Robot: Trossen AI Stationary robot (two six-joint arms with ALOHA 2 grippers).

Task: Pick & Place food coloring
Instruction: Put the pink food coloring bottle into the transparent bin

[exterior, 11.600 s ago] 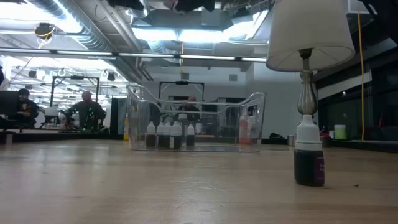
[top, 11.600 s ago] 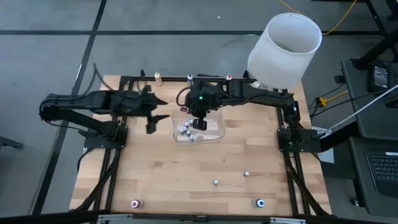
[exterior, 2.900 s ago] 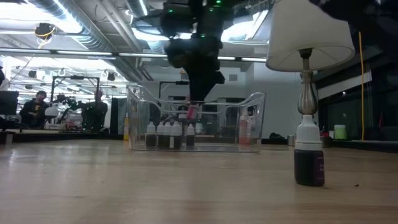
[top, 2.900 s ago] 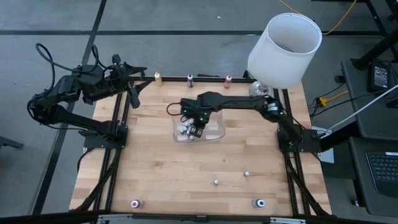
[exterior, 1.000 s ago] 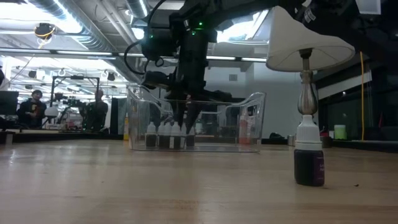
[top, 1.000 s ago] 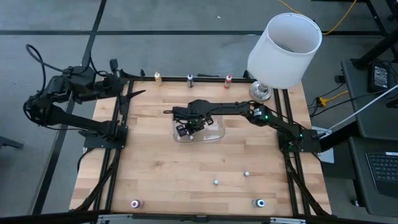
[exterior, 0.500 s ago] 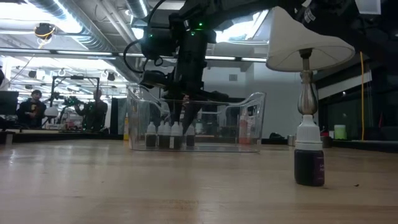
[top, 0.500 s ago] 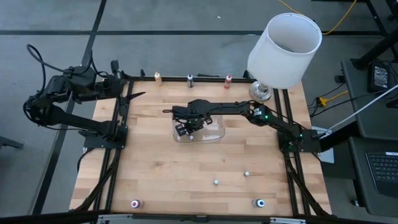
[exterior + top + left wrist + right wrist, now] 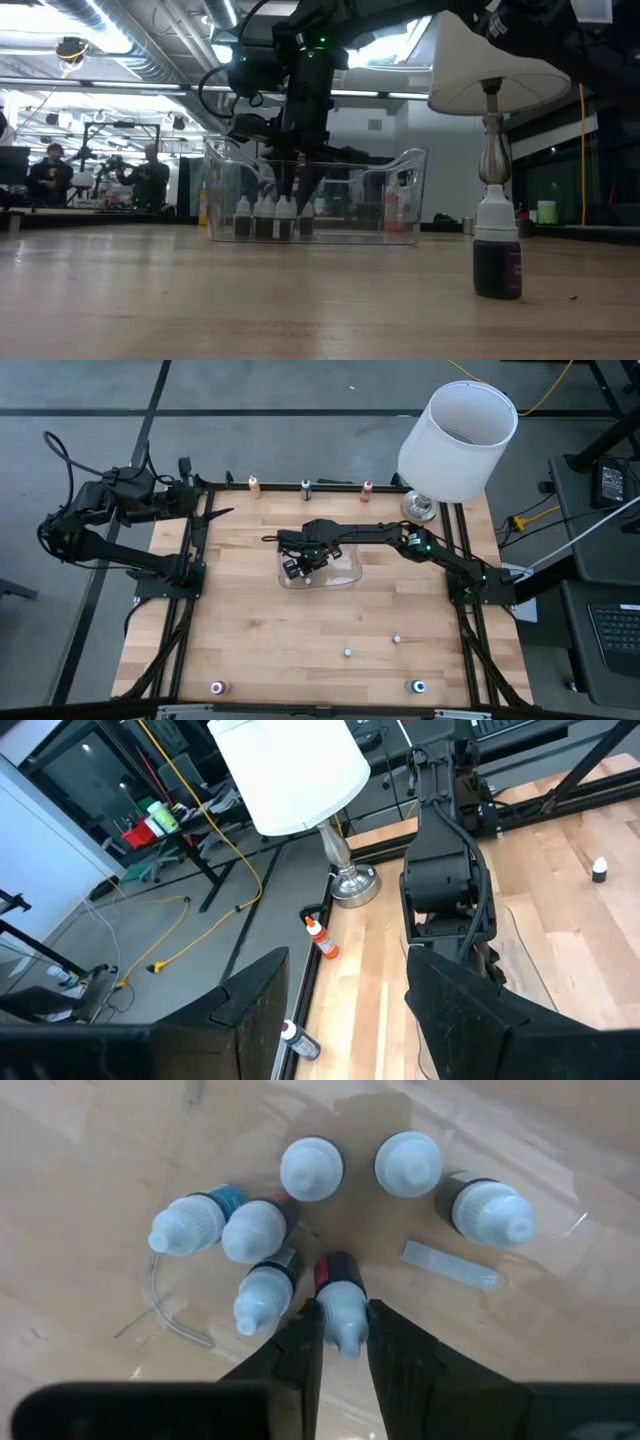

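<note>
My right gripper reaches down into the clear bin, seen also in the low view as right gripper inside the bin. It is shut on a red-bodied food coloring bottle. Several white-capped bottles stand on the bin floor around it. A dark purple bottle stands on the table near the low camera. Pink and blue bottles stand at the near edge. My left gripper is open, held back at the far left corner. My right gripper pinches the red bottle at its pale cap and neck, one finger on each side. The fingers come from above, pointing down. The bottle stands upright with its body below the fingertips. Whether its base rests on the bin floor, I cannot tell.
A white-shaded lamp stands at the far right corner. Three bottles, yellow-orange, dark and red, line the far edge. Two small white-capped bottles stand on the near half of the wooden table. People sit in the room behind.
</note>
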